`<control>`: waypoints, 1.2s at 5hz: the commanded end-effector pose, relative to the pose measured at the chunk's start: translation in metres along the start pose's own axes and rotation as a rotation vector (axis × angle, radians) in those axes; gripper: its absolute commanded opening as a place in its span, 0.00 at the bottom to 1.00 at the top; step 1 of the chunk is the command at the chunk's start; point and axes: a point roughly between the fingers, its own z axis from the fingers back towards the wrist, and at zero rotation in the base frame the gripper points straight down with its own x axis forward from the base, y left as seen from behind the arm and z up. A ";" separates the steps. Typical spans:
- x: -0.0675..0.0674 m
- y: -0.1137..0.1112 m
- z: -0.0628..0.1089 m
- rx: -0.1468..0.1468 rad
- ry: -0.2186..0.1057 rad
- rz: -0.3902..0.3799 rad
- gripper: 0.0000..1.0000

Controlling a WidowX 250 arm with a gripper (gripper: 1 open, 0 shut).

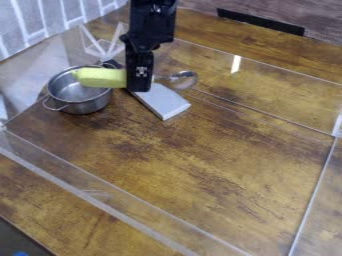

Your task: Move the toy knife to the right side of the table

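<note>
The toy knife [104,76] has a thick yellow-green handle and a small rounded silver tip [181,79]. It hangs level above the table [201,150], over the pot and the grey slab. My gripper [138,83] is shut on its middle, with the handle sticking out to the left and the silver tip to the right. The black arm comes down from the top of the view.
A small metal pot [78,92] stands at the left of the table. A flat grey rectangular slab [158,98] lies just right of it, under the gripper. Low clear acrylic walls [94,190] edge the tabletop. The dark wood stretches off to the right.
</note>
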 end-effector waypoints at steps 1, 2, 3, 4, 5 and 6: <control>0.009 0.000 0.039 0.098 -0.055 -0.016 0.00; 0.023 -0.004 0.048 0.116 -0.052 -0.046 0.00; 0.033 -0.004 0.049 0.128 -0.050 -0.076 0.00; 0.046 -0.009 0.049 0.139 -0.055 -0.109 0.00; 0.059 -0.014 0.049 0.150 -0.057 -0.148 0.00; 0.076 -0.021 0.051 0.167 -0.064 -0.197 0.00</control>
